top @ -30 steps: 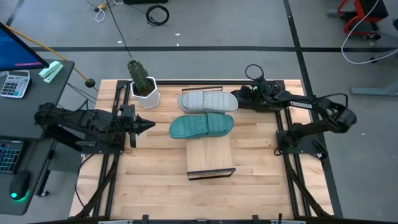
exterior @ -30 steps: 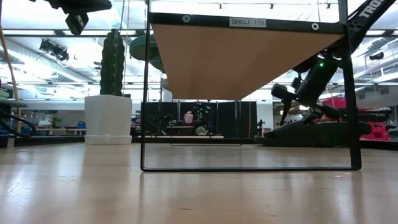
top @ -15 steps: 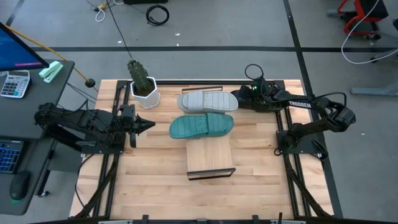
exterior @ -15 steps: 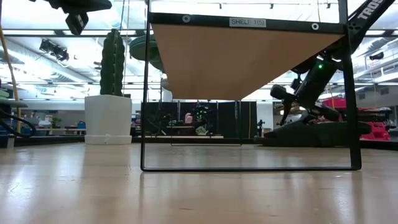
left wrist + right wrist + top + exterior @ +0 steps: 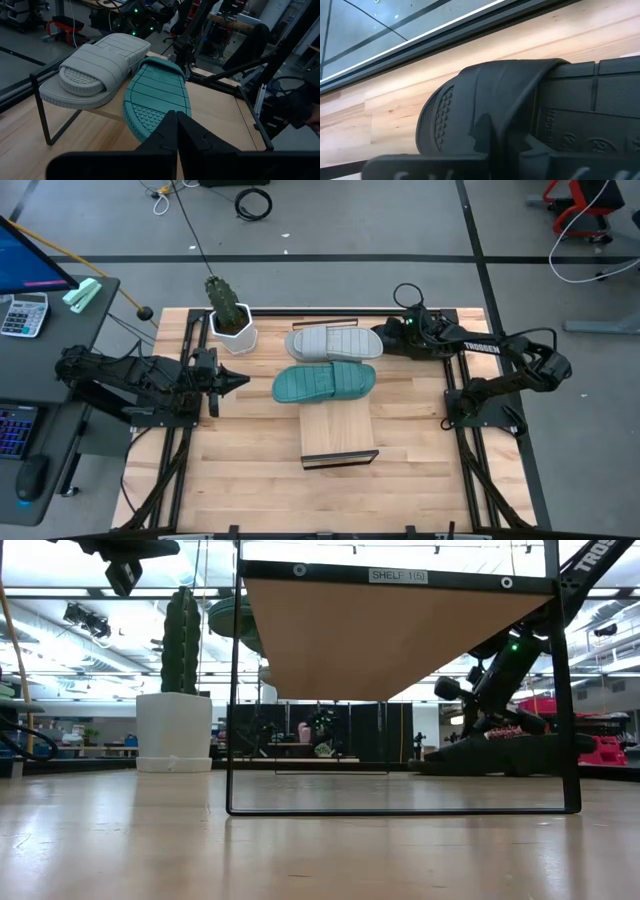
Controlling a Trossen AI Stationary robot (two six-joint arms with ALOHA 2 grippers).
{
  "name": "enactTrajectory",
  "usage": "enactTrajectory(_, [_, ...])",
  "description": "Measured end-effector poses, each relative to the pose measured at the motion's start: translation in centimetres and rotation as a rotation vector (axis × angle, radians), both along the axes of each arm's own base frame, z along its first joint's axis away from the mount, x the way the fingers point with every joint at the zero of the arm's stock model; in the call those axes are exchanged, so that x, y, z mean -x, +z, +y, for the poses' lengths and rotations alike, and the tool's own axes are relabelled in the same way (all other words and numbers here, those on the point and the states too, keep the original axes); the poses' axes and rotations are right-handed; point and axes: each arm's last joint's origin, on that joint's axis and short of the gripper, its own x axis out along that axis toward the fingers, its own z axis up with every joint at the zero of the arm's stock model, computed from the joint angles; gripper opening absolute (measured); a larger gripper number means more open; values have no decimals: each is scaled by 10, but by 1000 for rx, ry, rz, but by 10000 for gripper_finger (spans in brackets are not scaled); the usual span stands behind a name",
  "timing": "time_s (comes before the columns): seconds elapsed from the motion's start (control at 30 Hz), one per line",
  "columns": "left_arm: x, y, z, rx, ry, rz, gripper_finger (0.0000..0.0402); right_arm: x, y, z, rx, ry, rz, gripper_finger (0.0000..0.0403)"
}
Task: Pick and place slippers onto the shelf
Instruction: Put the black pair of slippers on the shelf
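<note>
The right claw [image 5: 388, 340] sits low over the black slipper [image 5: 520, 107] at the table's far right; its jaws are shut. The left claw [image 5: 240, 380] waits pinched together. Two slippers, grey [image 5: 332, 342] and teal [image 5: 324, 382], lie on the shelf [image 5: 338, 432].

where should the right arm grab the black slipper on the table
Probably across the ribbed strap of the black slipper, coming down from above: it lies flat on the table, and the raised strap looks like the only part jaws could close around. The right gripper sits right over it.

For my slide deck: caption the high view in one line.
Grey slipper and teal slipper lie on the shelf; right end effector reaches the black slipper, left end effector waits.
</note>
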Motion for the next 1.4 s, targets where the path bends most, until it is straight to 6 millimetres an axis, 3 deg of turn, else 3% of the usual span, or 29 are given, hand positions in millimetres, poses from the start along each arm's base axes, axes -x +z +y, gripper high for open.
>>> enactTrajectory(0.23, [0, 0, 0, 0, 0, 0, 26, 1, 11, 4, 8, 26, -58, 49])
enactTrajectory(0.57, [0, 0, 0, -7, -1, 2, 6, 6, 23, 6, 74, -8, -73, 23])
enactTrajectory(0.9, [0, 0, 0, -7, -1, 2, 28, 10, 37, 8, 150, -38, -109, 35])
enactTrajectory(1.23, [0, 0, 0, -7, -1, 2, 5, 15, 56, 8, 262, -97, -160, 34])
enactTrajectory(1.4, [0, 0, 0, -7, -1, 2, 16, 19, 61, 6, 292, -120, -185, 34])
